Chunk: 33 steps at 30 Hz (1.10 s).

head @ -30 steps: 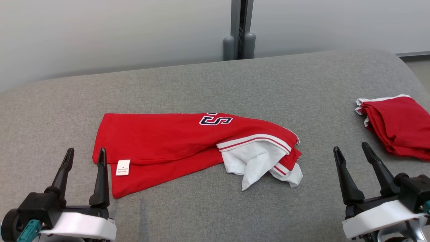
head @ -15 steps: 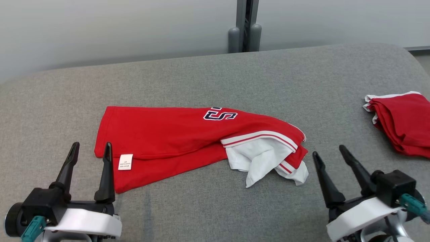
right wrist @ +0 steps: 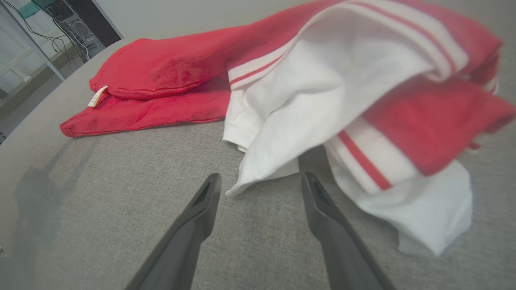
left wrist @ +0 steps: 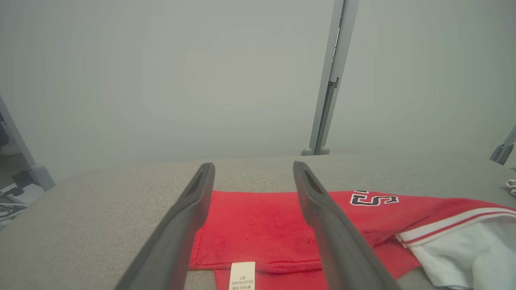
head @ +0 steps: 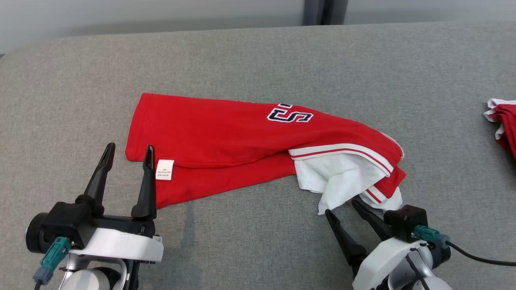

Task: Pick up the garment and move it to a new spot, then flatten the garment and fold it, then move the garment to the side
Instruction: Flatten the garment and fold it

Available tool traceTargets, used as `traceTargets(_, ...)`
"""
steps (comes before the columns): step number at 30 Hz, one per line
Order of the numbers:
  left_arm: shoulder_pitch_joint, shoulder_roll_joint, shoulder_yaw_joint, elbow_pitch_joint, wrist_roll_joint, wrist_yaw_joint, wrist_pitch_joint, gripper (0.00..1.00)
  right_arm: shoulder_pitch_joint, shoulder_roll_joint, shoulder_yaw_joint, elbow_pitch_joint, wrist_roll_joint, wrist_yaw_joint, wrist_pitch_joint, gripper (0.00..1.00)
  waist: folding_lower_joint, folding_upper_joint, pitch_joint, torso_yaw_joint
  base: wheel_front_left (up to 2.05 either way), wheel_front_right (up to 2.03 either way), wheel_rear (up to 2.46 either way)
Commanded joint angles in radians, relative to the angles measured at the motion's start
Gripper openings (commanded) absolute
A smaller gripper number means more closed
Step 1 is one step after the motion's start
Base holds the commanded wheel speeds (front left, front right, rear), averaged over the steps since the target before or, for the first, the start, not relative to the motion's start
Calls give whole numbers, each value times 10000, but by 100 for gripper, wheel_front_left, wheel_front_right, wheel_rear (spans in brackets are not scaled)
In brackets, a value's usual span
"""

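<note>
One red garment (head: pixel 225 137), lying near centre of grey padded surface (head: pixel 242 52), doubled over along its length. Long axis from 9 o'clock to 4 o'clock in head view. Hem end with white label (head: pixel 165 169) toward 9 o'clock; bunched white-and-striped sleeve end (head: pixel 342 177) toward 4 o'clock. Navy-outlined lettering (head: pixel 289 114) at 12 o'clock edge, partly rolled under the fold, not readable in full. Label print too small to read.

At 8 o'clock of garment, left gripper (head: pixel 130 146), jaws wide apart, nothing between them; one finger overlapping hem corner in head view, contact impossible to tell. At 5 o'clock, right gripper (head: pixel 341 206), jaws apart, tips just beside white sleeve flap, nothing clamped.

At 3 o'clock, well apart, second red garment (head: pixel 504 121), cut off by frame edge.
</note>
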Motion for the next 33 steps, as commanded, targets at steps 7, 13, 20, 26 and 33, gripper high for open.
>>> traceTargets(7, -469, -71, -14, 399, -47, -162, -270, 100, -890, 63, 54, 1045, 306, -4, -613, 100, 0, 0, 538, 409, 0, 0, 0)
traceTargets(13, -590, -74, 54, 530, -86, -154, -431, 100, -961, 28, -11, 605, 1004, -4, -516, 0, 0, 0, 648, 262, 0, 0, 0)
traceTargets(20, -639, 74, 174, 582, -113, -126, -468, 100, -824, -604, -483, -1544, 2375, -4, 507, 0, 0, 0, 689, -308, 0, 0, 0)
traceTargets(26, -748, 228, 230, 527, -86, -127, -407, 100, -1191, -1104, -1374, -3140, 2861, -4, 1184, 0, 0, 0, 673, -712, 0, 0, 0)
traceTargets(33, -924, 257, 115, 443, -34, -204, -352, 100, -851, -1429, -2316, -3103, 2943, -4, 2108, 0, 0, 0, 797, -833, 0, 0, 0)
